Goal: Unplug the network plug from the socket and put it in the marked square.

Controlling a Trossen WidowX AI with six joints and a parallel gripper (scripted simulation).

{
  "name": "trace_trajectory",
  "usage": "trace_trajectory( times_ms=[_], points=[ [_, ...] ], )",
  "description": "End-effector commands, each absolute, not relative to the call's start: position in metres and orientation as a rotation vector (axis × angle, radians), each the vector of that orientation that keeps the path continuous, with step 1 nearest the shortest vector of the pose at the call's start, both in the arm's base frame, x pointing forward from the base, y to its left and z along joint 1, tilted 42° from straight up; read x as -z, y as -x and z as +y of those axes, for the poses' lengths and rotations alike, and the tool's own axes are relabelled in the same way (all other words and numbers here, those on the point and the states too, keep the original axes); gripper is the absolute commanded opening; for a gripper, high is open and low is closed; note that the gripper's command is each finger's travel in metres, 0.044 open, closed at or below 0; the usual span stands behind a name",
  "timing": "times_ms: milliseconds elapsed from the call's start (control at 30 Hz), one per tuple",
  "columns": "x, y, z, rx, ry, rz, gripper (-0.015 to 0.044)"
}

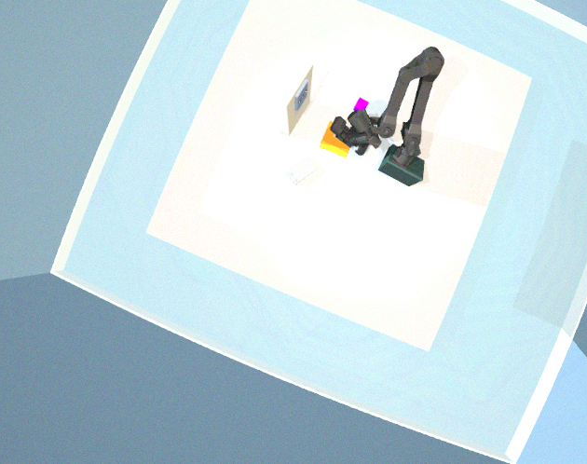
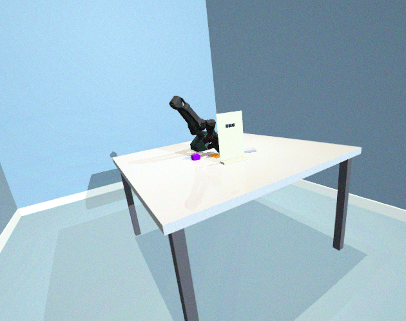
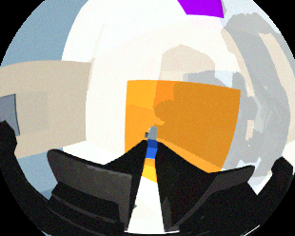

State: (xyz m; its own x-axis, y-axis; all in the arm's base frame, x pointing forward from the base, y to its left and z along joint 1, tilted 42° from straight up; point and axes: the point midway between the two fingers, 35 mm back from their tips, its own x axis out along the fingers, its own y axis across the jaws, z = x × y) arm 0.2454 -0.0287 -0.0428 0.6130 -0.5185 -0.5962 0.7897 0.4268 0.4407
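Plug [image 3: 152, 148] is out of the socket, pinched between the fingers of the hand [image 3: 151, 151]; wrist view shows a small blue-and-grey piece at the fingertips. Hand sits low over the orange square [image 3: 193, 122] on the counter [image 2: 265, 165], away from the upright panel [image 1: 299, 100]. So we're in the placing step: unlock and pull look done, release isn't. Can't tell from these views whether the plug touches the counter yet. Next move: lower until it rests inside the orange square, spread the fingers, then lift straight up so nothing drags it out. Purple block [image 1: 361, 103] is near the arm, keep clear of it on retreat.
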Motion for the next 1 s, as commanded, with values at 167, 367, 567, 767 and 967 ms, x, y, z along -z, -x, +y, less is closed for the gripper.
trace_trajectory(
  times_ms=[167,367,567,767,967],
  points=[
    [0.0427,-0.2453,-0.0285,0.845,-0.763,0.402,0.0053],
    [0.0427,-0.2453,-0.0285,0.845,-0.763,0.402,0.0156],
    [0.0418,-0.2443,-0.0275,0.845,-0.764,0.402,0.0156],
    [0.0397,-0.2419,-0.0251,0.845,-0.764,0.404,0.0156],
    [0.0375,-0.2395,-0.0228,0.845,-0.764,0.405,0.0156]
  ],
)
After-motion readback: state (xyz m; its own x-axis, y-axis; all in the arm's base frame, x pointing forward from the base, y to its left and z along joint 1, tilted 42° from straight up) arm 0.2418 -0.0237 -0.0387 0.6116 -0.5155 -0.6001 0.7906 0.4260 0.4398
